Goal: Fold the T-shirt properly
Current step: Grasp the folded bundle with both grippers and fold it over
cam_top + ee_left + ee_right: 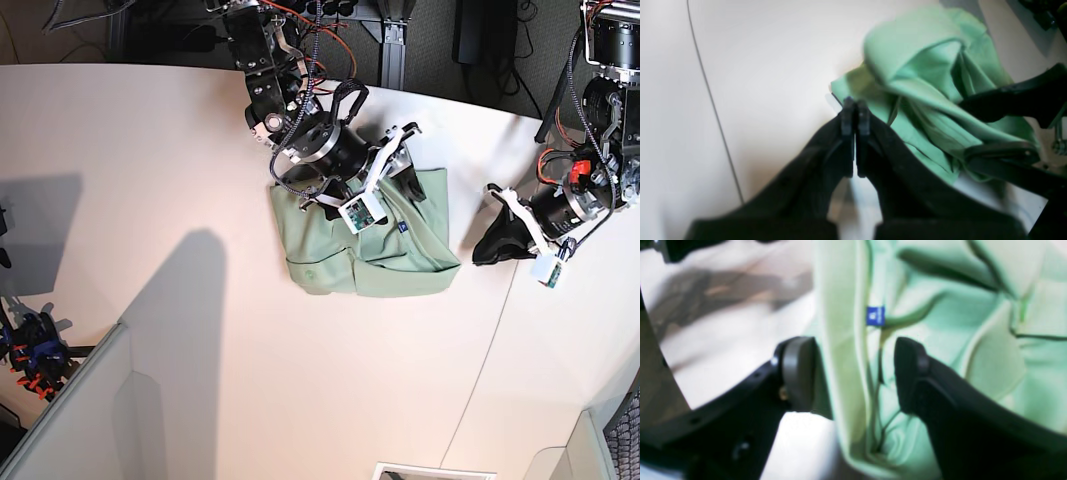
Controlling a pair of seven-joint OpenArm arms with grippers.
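Only label I can spot is a small blue tag [875, 315] sewn on the shirt [375, 255], with a tiny white mark on it, too blurry to read. There's also a faint round mark [310, 270] near the shirt's front-left corner in the base view, can't read that either.

The shirt is a pale green bundle, partly folded into a rough rectangle, lying on the white tabletop [150, 150] toward the far edge, a bit right of the middle in the base view. The top part is bunched and rumpled.

The right arm comes in from the far edge and bends down over the shirt's far side, wrist camera pointing at the cloth. Right gripper [853, 373]: jaws spread wide, with a thick fold of the shirt running up between them. One pad [798, 373] sits against the fold's edge and the other finger [912, 373] is over the cloth, but nothing is pinched.

The left arm sits by the tabletop's right edge, just a small gap from the shirt, gripper angled down toward the surface. Left gripper [855, 115]: jaws pressed together, nothing between them. From its wrist view the shirt heap is just beyond the tips, with the right arm's black fingers poking in from the side.

A thin seam line [715, 113] runs across the tabletop.
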